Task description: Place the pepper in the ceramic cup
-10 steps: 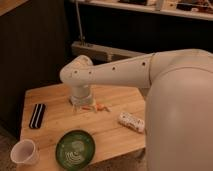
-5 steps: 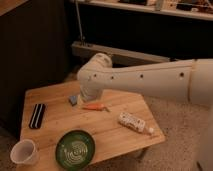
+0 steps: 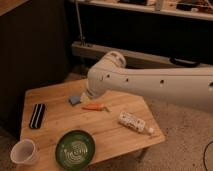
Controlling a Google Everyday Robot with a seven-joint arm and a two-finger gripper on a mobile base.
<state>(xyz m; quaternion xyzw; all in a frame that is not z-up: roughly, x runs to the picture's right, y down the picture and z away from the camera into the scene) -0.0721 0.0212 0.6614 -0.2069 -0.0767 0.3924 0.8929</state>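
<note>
The pepper (image 3: 95,106), slender and orange-red, lies on the wooden table (image 3: 115,137) near its middle, with nothing holding it. At the table's front left corner the white ceramic cup (image 3: 22,151) stands upright. My white arm reaches in from the right and bends down over the table. The gripper (image 3: 87,96) is at the arm's lower end, just above and left of the pepper and next to a small blue block (image 3: 74,100). The arm hides most of it. It is open and nothing shows in it.
A dark green patterned plate (image 3: 75,148) sits at the front, right of the cup. A black oblong object (image 3: 37,115) lies at the left, and a white bottle (image 3: 132,121) at the right. Beyond the table are a dark wall and a metal rail.
The arm has moved up a little. The view has stayed the same. The pepper has not moved.
</note>
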